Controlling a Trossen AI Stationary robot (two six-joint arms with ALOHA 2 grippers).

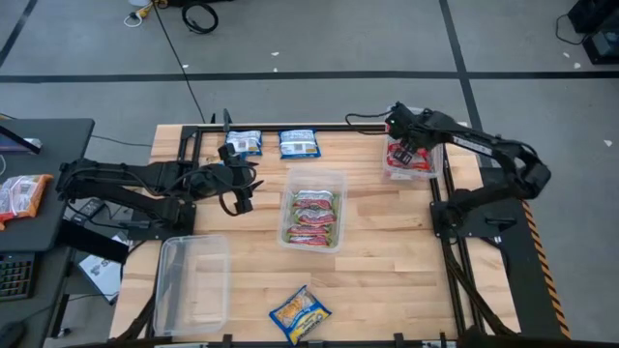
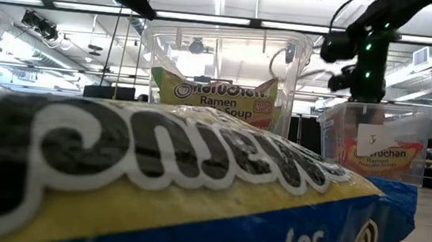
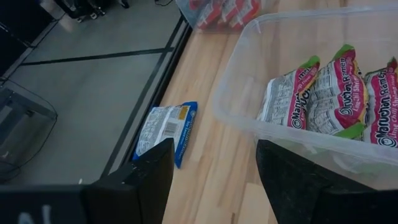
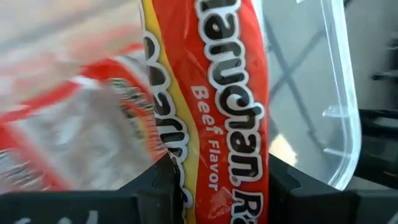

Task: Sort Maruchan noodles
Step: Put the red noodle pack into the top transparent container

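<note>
My right gripper (image 1: 406, 147) is at the far right, over a clear tub (image 1: 437, 174) that holds red-and-white Maruchan packets (image 4: 74, 124). It is shut on another red packet (image 4: 217, 93), labelled Beef Flavor. My left gripper (image 1: 238, 190) hovers open with nothing between its fingers, left of the middle tub (image 1: 338, 179), which holds silvery green-pink packets (image 3: 323, 93). Two blue packets (image 1: 244, 143) (image 1: 299, 143) lie flat on the table's far side. A blue-and-yellow packet (image 1: 300, 314) lies flat at the near edge. My right gripper pinches the red packet between its two fingers, which lie across the packet near one end (image 4: 217, 165). The fingers slant down from above. The packet reaches away from them into the tub, beside the other red packets; whether it rests on them I cannot tell.
An empty clear tub (image 1: 191, 282) stands at the near left. In the low view the near blue-and-yellow packet (image 2: 154, 186) fills the foreground. Bare wood lies between the middle tub and the right arm's base (image 1: 474, 217).
</note>
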